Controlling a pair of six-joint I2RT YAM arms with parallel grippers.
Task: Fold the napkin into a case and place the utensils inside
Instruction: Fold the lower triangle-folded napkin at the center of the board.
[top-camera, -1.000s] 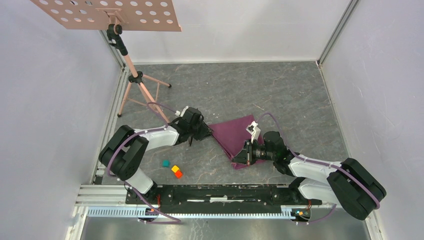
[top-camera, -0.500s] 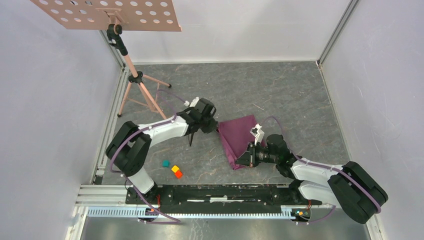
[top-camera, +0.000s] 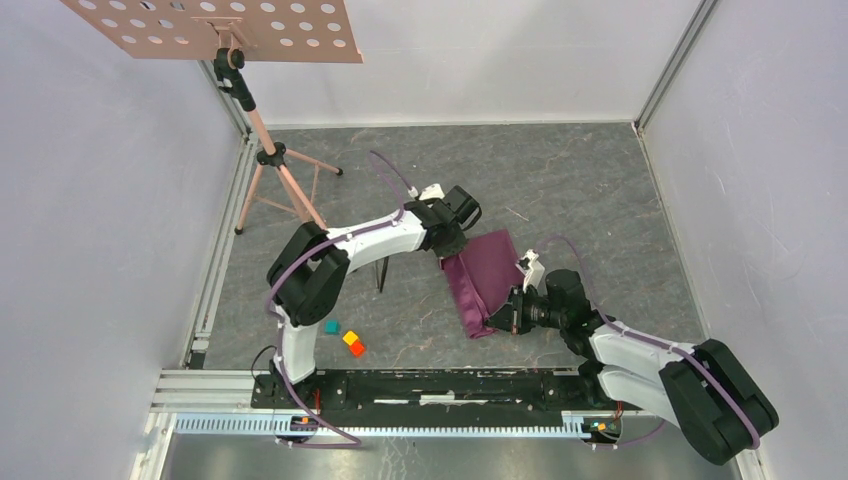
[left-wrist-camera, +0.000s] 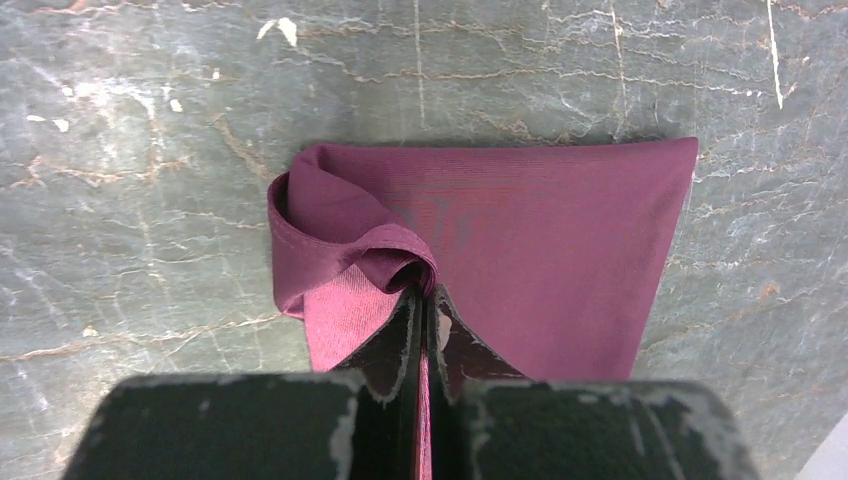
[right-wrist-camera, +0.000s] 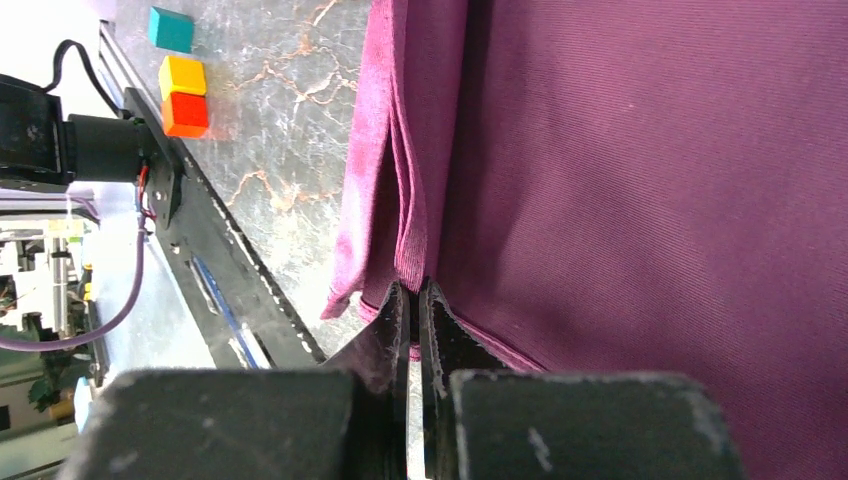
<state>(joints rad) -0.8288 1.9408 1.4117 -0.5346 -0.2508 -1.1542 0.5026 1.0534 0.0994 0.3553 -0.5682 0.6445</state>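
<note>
Now L claw (left-wrist-camera: 422, 292) & R claw (right-wrist-camera: 413, 287) each pinch napkin (left-wrist-camera: 540, 230) edge, seemingly folded.

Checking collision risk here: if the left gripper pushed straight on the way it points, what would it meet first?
The napkin itself: the left gripper is shut on a curled fold, and the cloth lies spread just ahead. Past its far edge only bare table shows, though the downward tilt is unclear.

The left tool (left-wrist-camera: 424, 305) clamped the napkin (left-wrist-camera: 545, 245) and dragged it rightward.
</note>
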